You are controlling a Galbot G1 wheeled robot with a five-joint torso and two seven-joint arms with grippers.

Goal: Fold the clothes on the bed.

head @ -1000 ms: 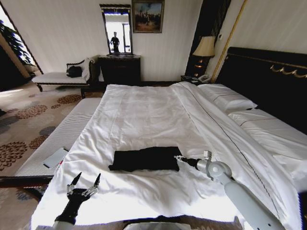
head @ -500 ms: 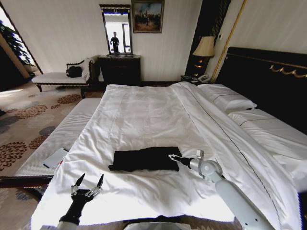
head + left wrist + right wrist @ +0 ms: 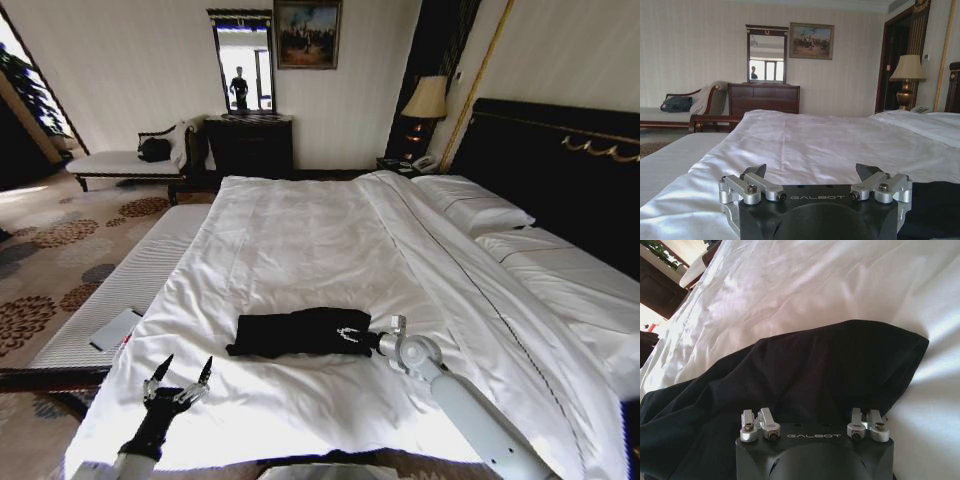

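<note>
The right gripper (image 3: 347, 334) jaws' tips are hidden against the black T-shirt (image 3: 290, 331).

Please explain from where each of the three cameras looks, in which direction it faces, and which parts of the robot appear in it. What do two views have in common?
Head view: high at the bed's side, looking across its width; left gripper low, right gripper over the black T-shirt.
Left wrist view: low by the duvet, facing the dresser; left gripper open.
Right wrist view: just above the T-shirt; right gripper's mounts.
Shared: head and left wrist views both show dresser, mirror and lamp.
</note>
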